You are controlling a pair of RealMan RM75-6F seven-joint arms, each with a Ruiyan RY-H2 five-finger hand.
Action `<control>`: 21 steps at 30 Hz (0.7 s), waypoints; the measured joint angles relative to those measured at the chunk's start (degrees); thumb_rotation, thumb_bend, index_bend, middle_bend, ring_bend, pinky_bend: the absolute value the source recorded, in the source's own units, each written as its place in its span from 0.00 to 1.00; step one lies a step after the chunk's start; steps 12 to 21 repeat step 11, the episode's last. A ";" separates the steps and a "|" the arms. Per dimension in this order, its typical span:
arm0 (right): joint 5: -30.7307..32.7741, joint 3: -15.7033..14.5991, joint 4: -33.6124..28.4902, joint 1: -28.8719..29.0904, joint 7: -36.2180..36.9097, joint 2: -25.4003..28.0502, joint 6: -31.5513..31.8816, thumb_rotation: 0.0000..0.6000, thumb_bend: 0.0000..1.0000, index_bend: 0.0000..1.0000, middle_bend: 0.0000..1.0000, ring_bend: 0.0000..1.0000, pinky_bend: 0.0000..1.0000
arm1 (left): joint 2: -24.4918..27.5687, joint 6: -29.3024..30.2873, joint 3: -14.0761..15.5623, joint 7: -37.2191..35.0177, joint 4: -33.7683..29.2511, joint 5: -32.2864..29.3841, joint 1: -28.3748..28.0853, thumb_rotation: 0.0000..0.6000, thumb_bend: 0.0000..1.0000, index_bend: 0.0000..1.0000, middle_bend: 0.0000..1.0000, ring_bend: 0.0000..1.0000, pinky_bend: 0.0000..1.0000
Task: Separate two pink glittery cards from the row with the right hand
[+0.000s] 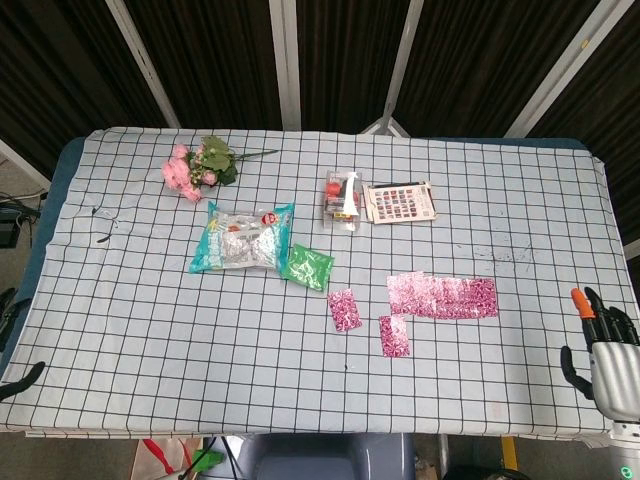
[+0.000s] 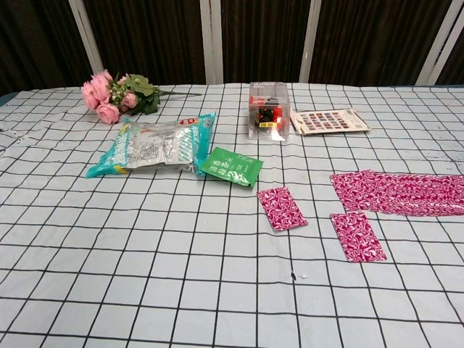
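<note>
Two cards: both lie flat on the table [image 1: 120, 330], apart from the row and toward the front edge.
Card one [image 1: 344, 309]: left of the row, long axis running front to back with a slight tilt; near the green packet [image 1: 306, 266].
Card two [image 1: 394, 336]: just in front of the row's left end, not touching it, long axis also front to back, slightly tilted.
Row [image 1: 443, 297]: overlapping pink glittery cards, long axis running left to right, on the right half of the table.
Right hand [image 1: 606, 348]: off the right front corner, well apart from the cards, fingers spread and upright, holding nothing; seen in the head view only.
Left hand: fingertips at the left edge of the head view only.
Others: flowers [image 1: 197, 165] near the back left corner; bag [image 1: 241, 238] left of the green packet; clear box [image 1: 341, 198] and sticker sheet [image 1: 401, 202] side by side behind the row.
</note>
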 measured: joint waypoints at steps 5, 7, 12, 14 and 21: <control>-3.31 -0.35 1.89 -2.12 1.75 1.64 2.89 1.00 0.52 0.00 0.03 0.17 0.13 | 0.34 0.31 0.62 -0.69 0.14 2.16 0.05 1.00 0.35 0.14 0.00 0.00 0.09; -4.70 -0.52 2.27 -2.70 2.60 2.39 2.86 1.00 0.52 0.00 0.03 0.17 0.13 | 0.37 0.75 0.76 -0.99 0.46 3.03 0.09 1.00 0.35 0.15 0.00 0.00 0.09; -6.05 -0.58 2.90 -2.93 2.46 2.82 1.90 1.00 0.52 0.00 0.03 0.17 0.13 | 0.28 1.38 0.89 -1.31 1.10 3.81 0.24 1.00 0.35 0.14 0.00 0.00 0.09; -6.05 -0.58 2.90 -2.93 2.46 2.82 1.90 1.00 0.52 0.00 0.03 0.17 0.13 | 0.28 1.38 0.89 -1.31 1.10 3.81 0.24 1.00 0.35 0.14 0.00 0.00 0.09; -6.05 -0.58 2.90 -2.93 2.46 2.82 1.90 1.00 0.52 0.00 0.03 0.17 0.13 | 0.28 1.38 0.89 -1.31 1.10 3.81 0.24 1.00 0.35 0.14 0.00 0.00 0.09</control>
